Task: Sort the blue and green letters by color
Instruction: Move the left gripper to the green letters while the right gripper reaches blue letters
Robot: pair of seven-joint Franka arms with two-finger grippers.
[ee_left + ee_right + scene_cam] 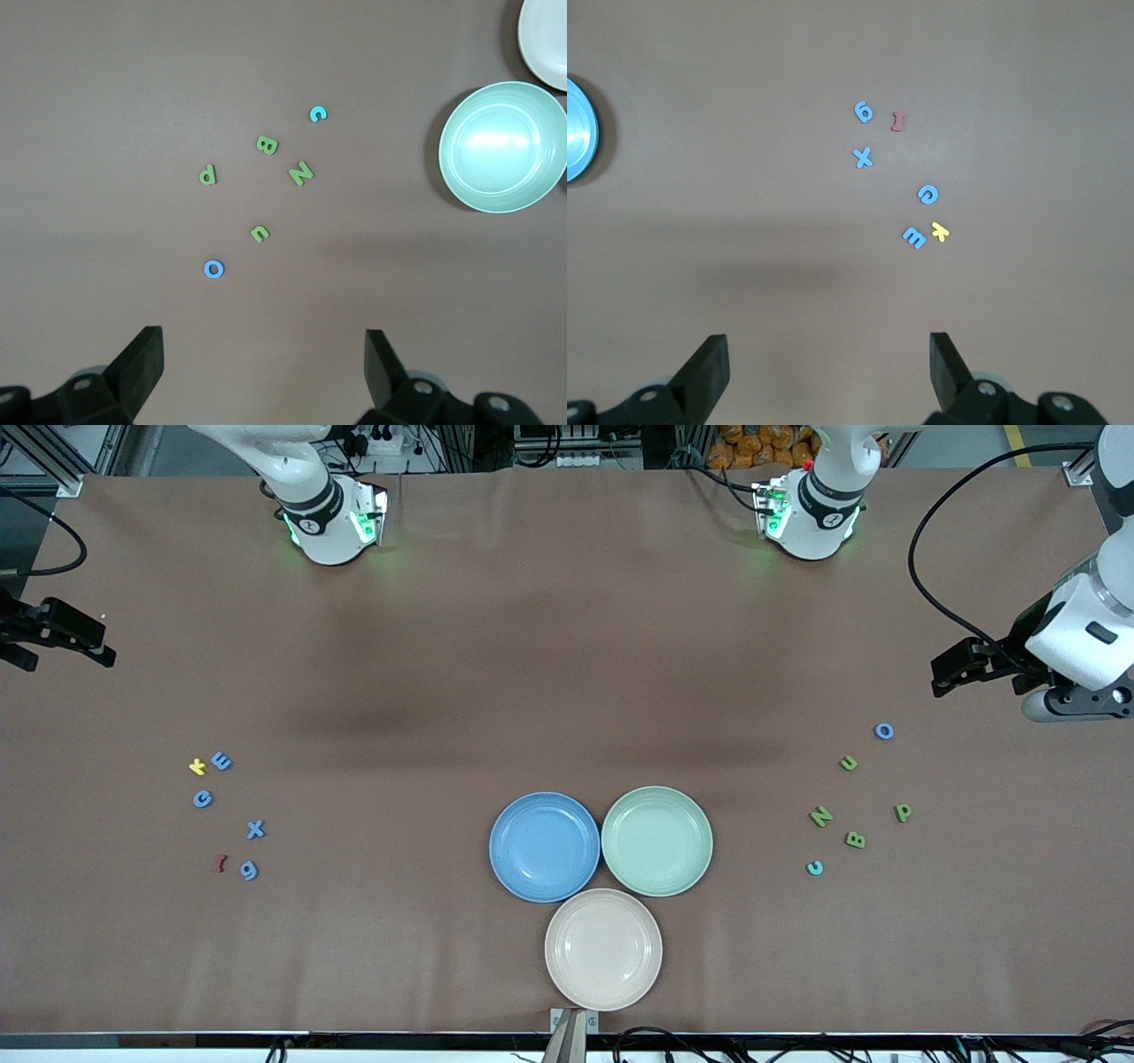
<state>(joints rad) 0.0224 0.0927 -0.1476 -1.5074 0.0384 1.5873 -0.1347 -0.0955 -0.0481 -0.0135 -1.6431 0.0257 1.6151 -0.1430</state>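
Left gripper [946,676] hangs with jaws spread wide and empty, over bare table at the left arm's end. Below it on the table lies one cluster: blue O [884,731] closest under it, then green u [849,763], green N [821,816], green P [903,812], green B [855,839], and a turquoise c [814,867] nearest the front camera. N lies tilted, its long axis slanted; the others sit at mixed angles, all flat.

Right gripper [66,638] also stands wide open, holding nothing, over the right arm's end of the table. Its cluster: blue E [221,761] just beside a yellow k [198,766], blue G [203,799], blue X [255,829], blue 9 [249,870] beside a dark red letter [221,863]. E lies rotated, arms not upright to the camera.

Letters are small flat foam pieces, mostly periwinkle or leaf green, none stacked.

Between the clusters sit three plates, touching: blue plate [509,868], green plate [691,864], cream plate [567,979] nearest the camera. Table [532,646] is covered in plain brown; cables and frame rails run along its edges.
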